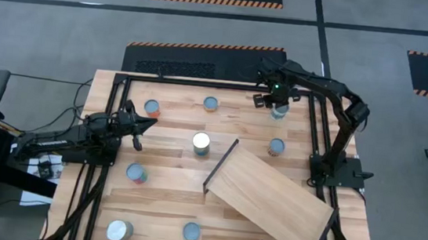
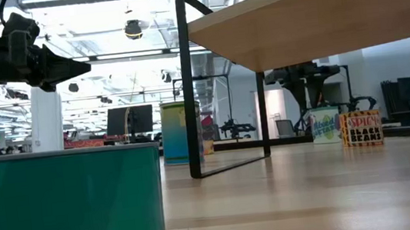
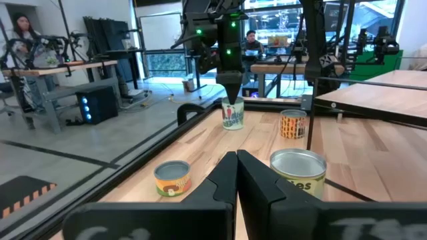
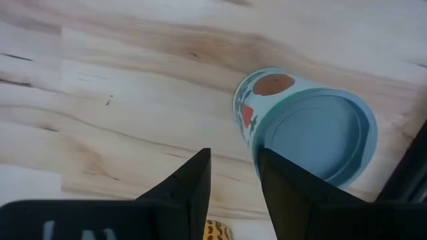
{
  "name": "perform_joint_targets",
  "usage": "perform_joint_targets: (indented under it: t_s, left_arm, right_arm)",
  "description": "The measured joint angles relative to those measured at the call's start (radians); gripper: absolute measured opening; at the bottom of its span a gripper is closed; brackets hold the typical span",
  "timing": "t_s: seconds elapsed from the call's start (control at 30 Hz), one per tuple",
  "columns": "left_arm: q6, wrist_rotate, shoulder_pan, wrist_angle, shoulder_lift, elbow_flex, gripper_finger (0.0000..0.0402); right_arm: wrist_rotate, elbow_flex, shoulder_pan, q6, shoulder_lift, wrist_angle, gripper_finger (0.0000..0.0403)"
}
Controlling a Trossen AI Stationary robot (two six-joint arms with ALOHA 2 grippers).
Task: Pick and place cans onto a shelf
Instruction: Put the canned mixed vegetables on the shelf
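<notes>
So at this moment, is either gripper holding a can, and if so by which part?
Nothing is held. The left gripper is shut on air above the table. The right gripper hangs over a light-blue can, jaws apart, not gripping it.

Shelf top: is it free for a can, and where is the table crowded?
The shelf top is entirely bare. Also open: tabletop between the white-topped can and the front-edge can. Crowded at the far right corner, where the right gripper hangs over a can.

Cropped by the low view's bottom edge: teal can [image 2: 60, 205]. Cut off at top: shelf [image 2: 317, 9]. Too small to read from above: can labels. Blurred: background person [image 3: 20, 40].
</notes>
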Motion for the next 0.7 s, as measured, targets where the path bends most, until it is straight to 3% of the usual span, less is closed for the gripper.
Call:
perform_joint_targets:
  t_s: [0.33,0.7]
  left_arm:
    - [0.0,-0.001,0.0,0.0,0.0,0.0,0.0]
    - [0.0,-0.001,0.0,0.0,0.0,0.0,0.0]
  right_arm:
    - [-0.001,-0.002,0.0,-0.013,-0.004,0.004,0.0127]
    - [-0.002,-0.002,0.003,-0.013,-0.007,-0.02,0.019]
